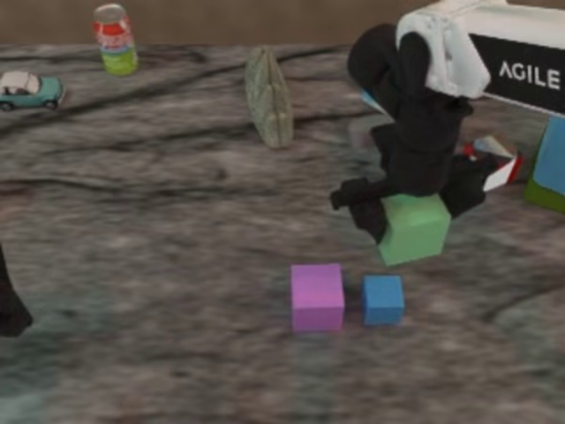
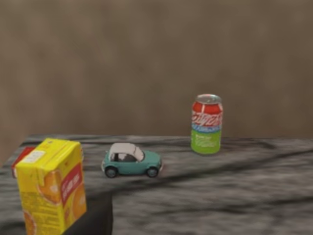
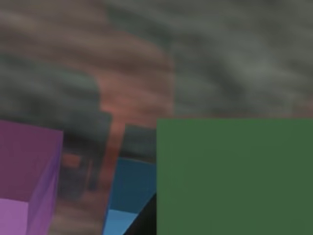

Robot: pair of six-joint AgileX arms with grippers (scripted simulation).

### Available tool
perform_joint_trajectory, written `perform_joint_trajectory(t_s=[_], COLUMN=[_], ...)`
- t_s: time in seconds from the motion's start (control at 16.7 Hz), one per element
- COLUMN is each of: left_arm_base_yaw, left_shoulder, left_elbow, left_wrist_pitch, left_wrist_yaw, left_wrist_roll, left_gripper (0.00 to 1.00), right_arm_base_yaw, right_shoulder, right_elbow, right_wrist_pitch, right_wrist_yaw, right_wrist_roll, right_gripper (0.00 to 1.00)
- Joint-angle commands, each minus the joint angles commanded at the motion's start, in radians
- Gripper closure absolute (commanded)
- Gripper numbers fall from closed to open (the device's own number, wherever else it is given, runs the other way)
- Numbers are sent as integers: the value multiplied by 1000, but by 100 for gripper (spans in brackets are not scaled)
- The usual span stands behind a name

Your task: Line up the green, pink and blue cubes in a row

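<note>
The pink cube [image 1: 317, 297] and the smaller blue cube [image 1: 382, 299] stand side by side on the table, a small gap between them. The light green cube [image 1: 415, 231] is just behind and to the right of the blue one, with my right gripper [image 1: 415, 216] shut on it, black fingers on its left and right faces. In the right wrist view the green cube [image 3: 234, 176] fills the lower right, with the blue cube [image 3: 129, 191] and then the pink cube [image 3: 24, 171] to its left. My left arm [image 1: 9, 305] stays parked at the left edge.
A soda can [image 1: 115, 38] and a toy car [image 1: 29, 90] stand at the back left, a greenish pouch [image 1: 269, 95] at the back middle. A red, white and black box [image 1: 496, 166] and a blue-green item [image 1: 552, 163] lie at the right. A yellow juice carton [image 2: 51, 188] shows near the left wrist.
</note>
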Motion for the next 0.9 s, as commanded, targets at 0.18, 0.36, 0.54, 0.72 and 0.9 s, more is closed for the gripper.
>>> perform_joint_trajectory(t_s=[0.18, 0.36, 0.54, 0.72, 0.9], left_arm_base_yaw=[0, 0, 0, 0, 0], left_shoulder=[0, 0, 0, 0, 0], left_elbow=[0, 0, 0, 0, 0], left_wrist_pitch=[0, 0, 0, 0, 0], left_wrist_yaw=[0, 0, 0, 0, 0], left_wrist_roll=[0, 0, 0, 0, 0], left_gripper=[0, 0, 0, 0, 0], right_arm_base_yaw=[116, 238, 341, 402, 411], right_shoulder=[129, 253, 345, 394, 401], right_elbow=[248, 514, 702, 797, 809], right_wrist_pitch=[-110, -220, -305, -352, -359], right_wrist_yaw=[2, 4, 7, 10, 10], right_wrist_roll=[191, 396, 566, 660, 672], right_gripper=[100, 100, 100, 100, 100])
